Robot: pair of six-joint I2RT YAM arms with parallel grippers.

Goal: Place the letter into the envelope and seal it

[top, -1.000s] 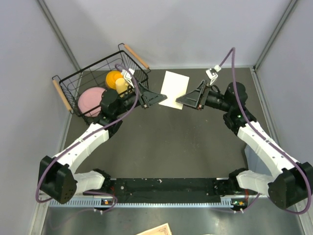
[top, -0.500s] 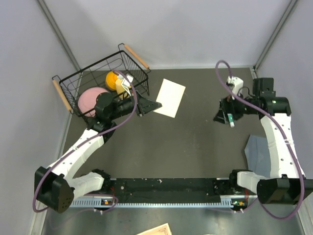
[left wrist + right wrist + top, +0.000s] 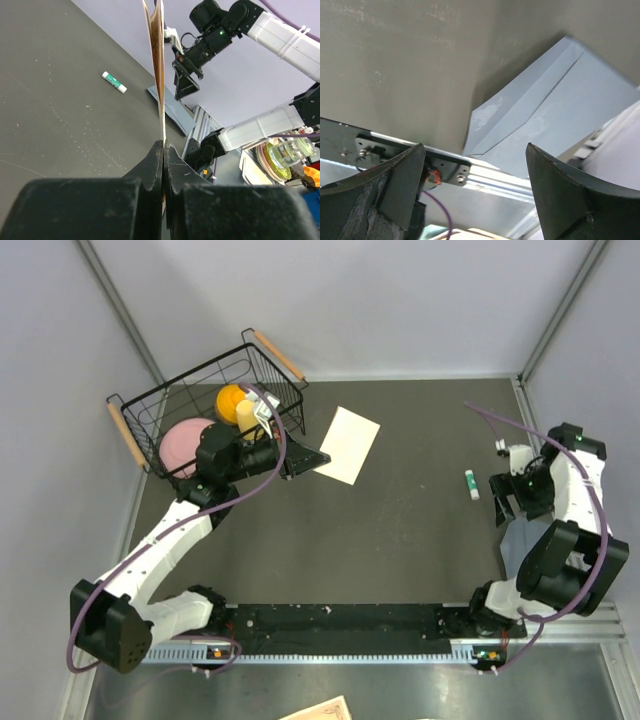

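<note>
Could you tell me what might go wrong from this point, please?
1. The left hand pinches the letter by one edge only, so it may slip or twist when carried.
2. The envelope lies flat at the near edge of the table; the open right hand could push it off rather than lift it.
3. The glue stick lies between letter and envelope and might be knocked.

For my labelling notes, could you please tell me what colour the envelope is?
Pale blue-grey and plain; the envelope shows best in the right wrist view.
</note>
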